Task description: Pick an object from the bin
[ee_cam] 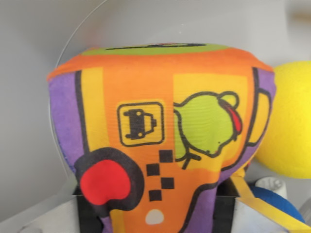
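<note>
Orange plush toy (160, 136) sits clamped between the claw's (155, 213) fingers.

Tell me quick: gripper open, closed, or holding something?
Gripper: closed on the plush toy, which sits between its fingers at the frame bottom.

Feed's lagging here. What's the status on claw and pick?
Claw shut on plush toy. Toy fills the wrist view. Yellow ball beside it on the view's right.

Plush toy (160, 131) showing orange body, purple sides, green frog print, black checks, red wheel patch, taxi icon. Foam ball (291, 121) showing plain yellow.
</note>
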You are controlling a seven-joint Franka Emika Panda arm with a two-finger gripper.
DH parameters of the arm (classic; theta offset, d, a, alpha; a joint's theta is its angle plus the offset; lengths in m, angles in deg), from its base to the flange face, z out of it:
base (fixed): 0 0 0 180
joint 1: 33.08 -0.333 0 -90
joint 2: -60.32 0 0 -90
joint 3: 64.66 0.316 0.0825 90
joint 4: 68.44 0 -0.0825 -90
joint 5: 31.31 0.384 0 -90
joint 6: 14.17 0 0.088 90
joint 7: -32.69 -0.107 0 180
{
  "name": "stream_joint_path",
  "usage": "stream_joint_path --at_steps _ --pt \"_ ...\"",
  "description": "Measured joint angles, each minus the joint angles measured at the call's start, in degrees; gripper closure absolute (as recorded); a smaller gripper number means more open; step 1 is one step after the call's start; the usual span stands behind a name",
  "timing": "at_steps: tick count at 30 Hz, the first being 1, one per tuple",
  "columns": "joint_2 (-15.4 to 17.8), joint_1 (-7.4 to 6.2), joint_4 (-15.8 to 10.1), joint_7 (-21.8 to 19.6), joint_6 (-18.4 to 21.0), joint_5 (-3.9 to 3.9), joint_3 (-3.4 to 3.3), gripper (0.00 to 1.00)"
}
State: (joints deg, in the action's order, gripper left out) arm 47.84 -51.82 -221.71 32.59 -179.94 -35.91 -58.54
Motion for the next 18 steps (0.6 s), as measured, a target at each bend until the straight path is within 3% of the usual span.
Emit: stream_joint_path --at_steps 18 --pt "0.34 0.01 0.01 0.13 0.27 0.10 0.03 1.00"
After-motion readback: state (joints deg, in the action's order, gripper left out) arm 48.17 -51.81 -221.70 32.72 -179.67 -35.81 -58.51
